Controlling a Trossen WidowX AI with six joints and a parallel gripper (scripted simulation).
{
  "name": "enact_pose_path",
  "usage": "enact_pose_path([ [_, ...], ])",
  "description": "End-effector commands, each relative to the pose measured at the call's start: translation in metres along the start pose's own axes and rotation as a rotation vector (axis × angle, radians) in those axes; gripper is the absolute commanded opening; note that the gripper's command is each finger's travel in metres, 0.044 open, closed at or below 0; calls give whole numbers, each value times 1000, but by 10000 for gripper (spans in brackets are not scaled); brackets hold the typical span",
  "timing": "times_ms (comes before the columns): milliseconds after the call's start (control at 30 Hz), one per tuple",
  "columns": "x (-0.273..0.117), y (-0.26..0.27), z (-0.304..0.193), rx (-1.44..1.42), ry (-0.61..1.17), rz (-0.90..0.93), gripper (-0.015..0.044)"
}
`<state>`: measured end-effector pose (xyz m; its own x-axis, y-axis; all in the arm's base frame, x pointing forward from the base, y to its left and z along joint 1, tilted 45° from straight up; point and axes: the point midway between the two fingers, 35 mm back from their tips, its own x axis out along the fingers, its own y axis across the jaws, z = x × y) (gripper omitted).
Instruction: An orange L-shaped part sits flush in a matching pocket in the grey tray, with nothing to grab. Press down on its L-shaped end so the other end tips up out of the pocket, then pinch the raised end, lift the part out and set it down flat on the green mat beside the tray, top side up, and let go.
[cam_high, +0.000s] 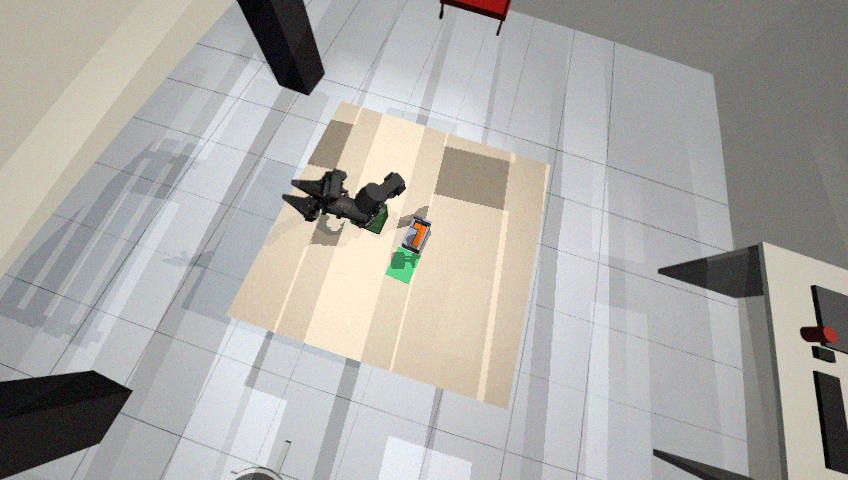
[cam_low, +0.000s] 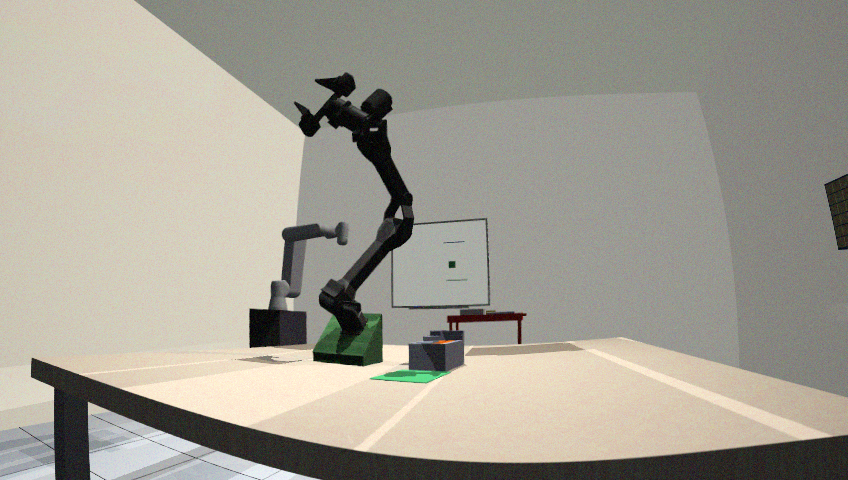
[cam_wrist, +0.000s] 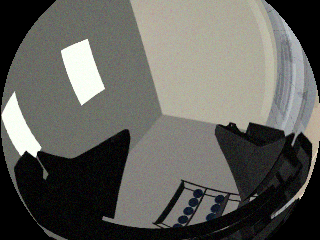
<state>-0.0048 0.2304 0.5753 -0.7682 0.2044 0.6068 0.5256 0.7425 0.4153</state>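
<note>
From the top, my pincer (cam_high: 288, 189) (cam_low: 305, 92) (cam_wrist: 175, 131) is pointing away from the tray (cam_high: 407, 246) (cam_low: 437, 355); the part (cam_high: 420, 234) (cam_low: 443, 342) is lying in its pocket, beside the mat (cam_high: 399, 271) (cam_low: 407, 376). From outside, I'm holding my pincer high above the table (cam_high: 452, 309) (cam_low: 505, 410). At the wrist, its fingers are standing wide apart, released, facing walls.

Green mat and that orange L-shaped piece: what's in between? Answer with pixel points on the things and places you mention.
The grey tray's end wall (cam_high: 411, 249) (cam_low: 433, 356) stands between the green mat (cam_high: 402, 273) (cam_low: 409, 378) and the orange L-shaped piece (cam_high: 420, 233) (cam_low: 442, 342). The top view shows it best.
</note>
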Motion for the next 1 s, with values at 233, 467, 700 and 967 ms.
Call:
enact_pose_path([
  [233, 25, -42, -21, -43, 158, -114, 190],
  [467, 35, -78, -47, -63, 277, -196, 180],
  [700, 40, -121, -74, -95, 403, -300, 180],
  [967, 24, -216, -138, -160, 679, -532, 180],
])
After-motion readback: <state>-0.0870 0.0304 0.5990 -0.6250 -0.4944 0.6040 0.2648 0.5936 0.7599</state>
